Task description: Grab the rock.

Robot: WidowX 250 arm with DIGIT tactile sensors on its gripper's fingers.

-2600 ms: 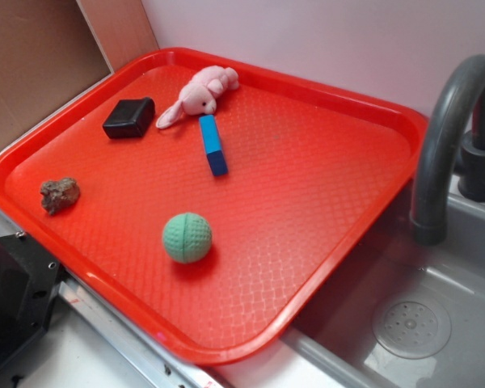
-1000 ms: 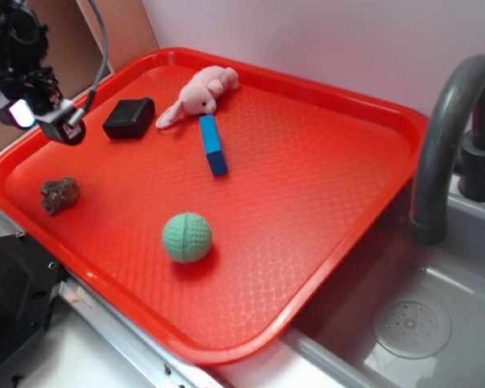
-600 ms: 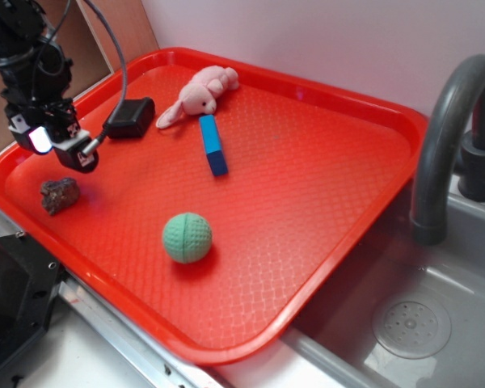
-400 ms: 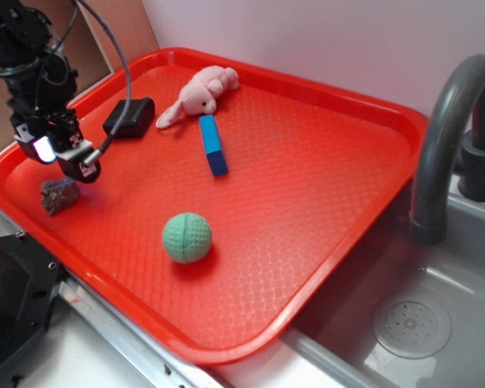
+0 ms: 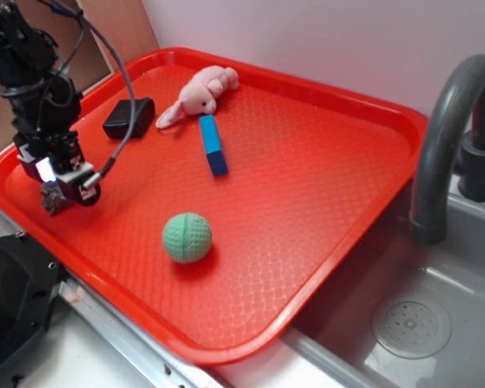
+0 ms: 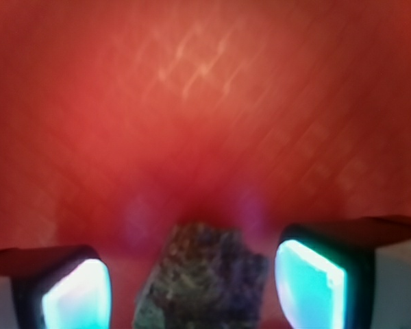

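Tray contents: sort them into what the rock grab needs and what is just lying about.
Needed for the job:
- rock, sitting between the open fingers
- tool, lowered over it at the tray's near-left edge

Just lying about:
- green ball
- blue block
- pink plush toy
- black block
- red tray, carrying everything
- sink faucet, off the tray

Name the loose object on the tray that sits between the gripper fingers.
The rock, a lumpy brown-grey stone at the tray's left edge. It sits between the open gripper fingers; the other objects lie farther off.
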